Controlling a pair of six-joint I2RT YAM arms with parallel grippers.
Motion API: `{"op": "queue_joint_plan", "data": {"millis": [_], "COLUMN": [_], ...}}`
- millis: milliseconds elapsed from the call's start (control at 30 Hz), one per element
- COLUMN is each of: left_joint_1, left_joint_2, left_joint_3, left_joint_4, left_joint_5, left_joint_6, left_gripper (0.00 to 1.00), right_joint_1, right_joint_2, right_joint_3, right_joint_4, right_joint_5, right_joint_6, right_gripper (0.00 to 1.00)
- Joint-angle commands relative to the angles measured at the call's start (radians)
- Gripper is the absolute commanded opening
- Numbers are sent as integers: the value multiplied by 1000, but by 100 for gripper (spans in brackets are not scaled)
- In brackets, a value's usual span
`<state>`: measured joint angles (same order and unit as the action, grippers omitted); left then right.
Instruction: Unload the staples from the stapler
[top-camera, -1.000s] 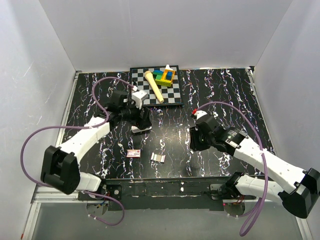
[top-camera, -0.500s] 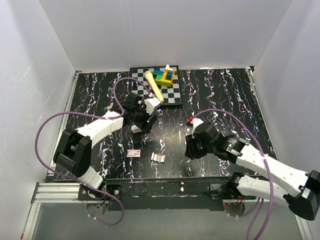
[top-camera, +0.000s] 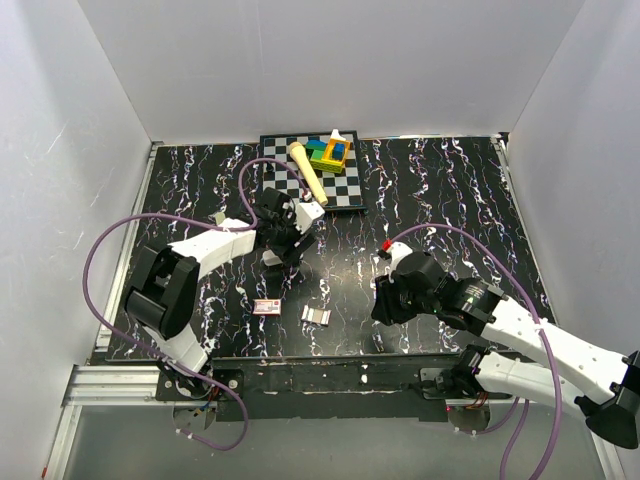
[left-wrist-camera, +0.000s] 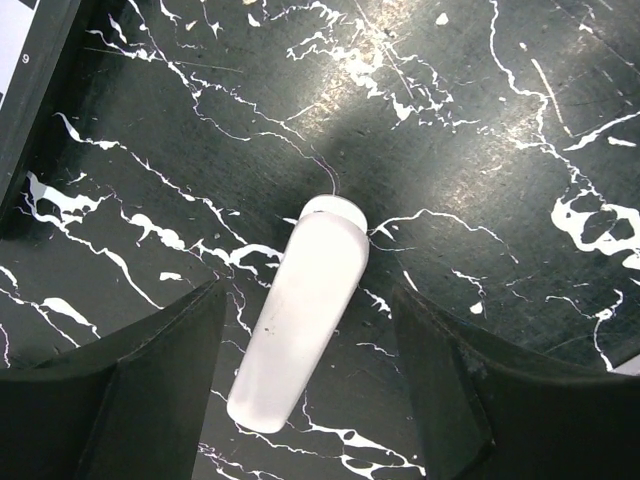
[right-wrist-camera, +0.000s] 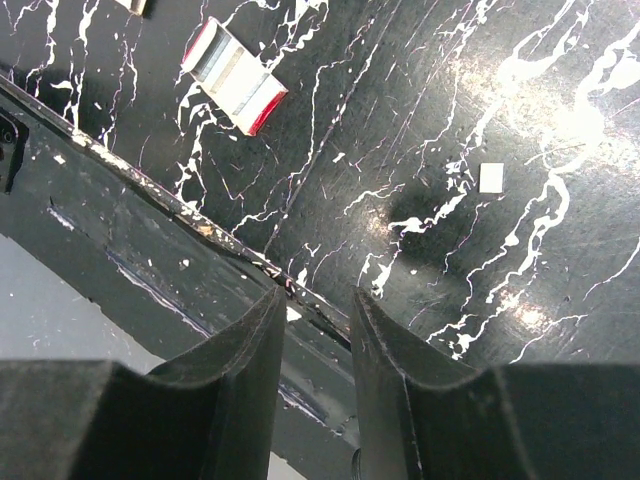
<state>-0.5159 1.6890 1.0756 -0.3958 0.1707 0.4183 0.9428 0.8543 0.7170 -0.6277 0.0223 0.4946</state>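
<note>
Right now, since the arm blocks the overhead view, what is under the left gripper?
A white, elongated plastic stapler lies on the black marbled table, between the open fingers of the left gripper. Its underside and its inside are hidden.

From above, we see the left gripper (top-camera: 286, 243) hiding most of the white stapler (top-camera: 271, 261). The right wrist view's top edge cuts off a small thing (right-wrist-camera: 140, 5) that we cannot identify.

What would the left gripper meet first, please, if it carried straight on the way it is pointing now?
Most likely the white stapler: in the left wrist view it lies on the table straight ahead of the left gripper, between its open jaws. The remaining gap is unclear.
</note>
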Motion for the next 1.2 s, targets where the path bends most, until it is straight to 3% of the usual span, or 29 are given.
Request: {"op": "queue_joint_plan", "data": {"millis": [0,233,467,600,867,1167], "left_joint_1": [-9,-13,-18,-21,-45,-78], "left_joint_2": [-2,18,55,64,-38,-235], "left_joint_3": [32,33,50,64,96,87], "left_joint_4": [26,29,15,11,-31,-97], "left_joint_5": [-31,-33,-20,-14,56,352], "left_joint_6": [16,16,10,1,-49,-122], "left_gripper": [64,50,22,0,0,0], "right_joint_1": [7,14,24,30,33,34], "right_joint_2": [-8,3,6,2,0,29], "right_joint_3": [-8,-25,-22,-22,7,151], "right_joint_4": [22,45,40,36,23,-32], "right_joint_5": [-9,-16,-9,-4,2,-51], "right_joint_6": [5,22,24,30,27,-82], "right_gripper": [40,40,40,40,40,41]}}
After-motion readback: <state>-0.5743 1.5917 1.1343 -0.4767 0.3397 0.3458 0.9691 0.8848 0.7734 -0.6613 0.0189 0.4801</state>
